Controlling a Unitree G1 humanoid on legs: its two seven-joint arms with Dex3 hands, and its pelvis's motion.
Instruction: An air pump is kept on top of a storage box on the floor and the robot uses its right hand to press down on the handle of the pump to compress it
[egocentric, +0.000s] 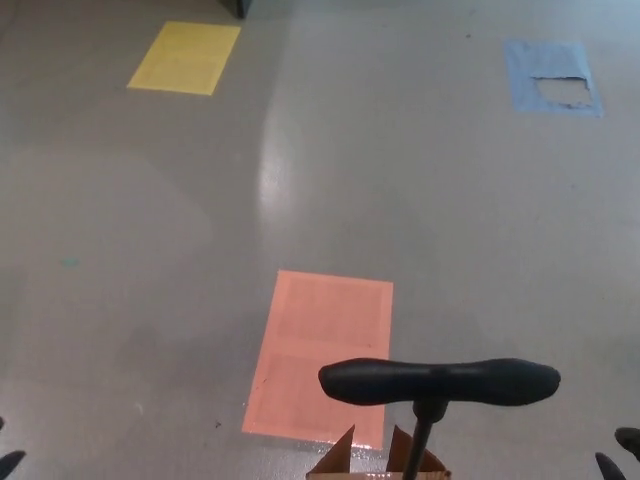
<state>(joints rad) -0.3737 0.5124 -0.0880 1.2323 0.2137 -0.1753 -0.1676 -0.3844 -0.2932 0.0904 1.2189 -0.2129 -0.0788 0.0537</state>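
Observation:
The air pump's black T-shaped handle (440, 382) lies crosswise at the bottom centre of the head view, raised on its thin black rod (424, 440). Below it, only the brown cardboard flaps of the storage box (345, 458) show at the bottom edge. The pump body is out of sight. My right hand (620, 455) shows only as two black fingertips (628, 437) in the bottom right corner. They are spread apart, hold nothing, and sit well right of the handle without touching it. A sliver of my left hand (8, 462) peeks in at the bottom left corner.
The floor is grey and glossy. An orange rectangle (320, 350) is marked on it just beyond the pump, a yellow one (185, 58) at the far left, and a torn blue one (552, 78) at the far right. A dark object's corner (238, 8) shows at the top edge.

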